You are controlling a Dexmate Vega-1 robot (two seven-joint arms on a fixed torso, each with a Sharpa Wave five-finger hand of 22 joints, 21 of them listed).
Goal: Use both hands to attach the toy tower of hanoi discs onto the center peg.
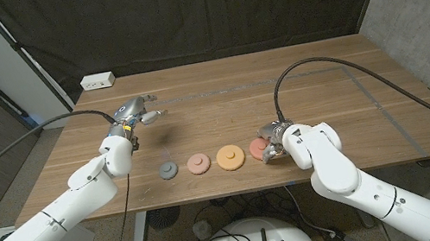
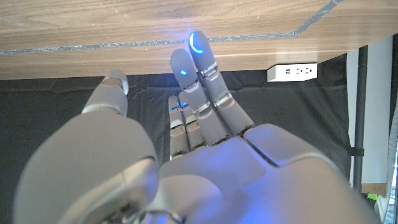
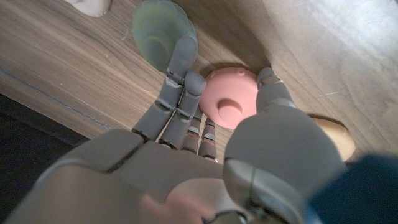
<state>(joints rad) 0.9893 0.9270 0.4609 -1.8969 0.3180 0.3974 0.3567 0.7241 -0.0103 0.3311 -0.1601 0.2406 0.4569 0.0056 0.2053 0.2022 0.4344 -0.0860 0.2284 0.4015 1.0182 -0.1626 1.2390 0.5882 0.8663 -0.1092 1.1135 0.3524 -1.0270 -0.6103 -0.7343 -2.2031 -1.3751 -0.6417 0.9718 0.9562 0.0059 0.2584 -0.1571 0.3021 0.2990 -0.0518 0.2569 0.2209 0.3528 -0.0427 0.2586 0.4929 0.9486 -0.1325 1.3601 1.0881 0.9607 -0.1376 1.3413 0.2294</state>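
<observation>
Several discs lie in a row near the table's front edge: a grey disc (image 1: 169, 170), a salmon disc (image 1: 198, 164), an orange disc (image 1: 230, 156) and a red-pink disc (image 1: 258, 146). My right hand (image 1: 275, 140) is at the red-pink disc (image 3: 230, 106), thumb on one side of its rim and fingers on the other, touching it. A grey-green disc (image 3: 158, 31) lies beyond those fingertips, and an orange disc's edge (image 3: 336, 138) shows beside the thumb. My left hand (image 1: 137, 113) hovers over the table's left part, fingers extended and holding nothing (image 2: 199, 118).
A white power strip (image 1: 97, 81) sits at the wooden table's (image 1: 323, 85) back left corner. Black cables arc over the table to both wrists. Pale tape lines cross the tabletop. A black curtain hangs behind.
</observation>
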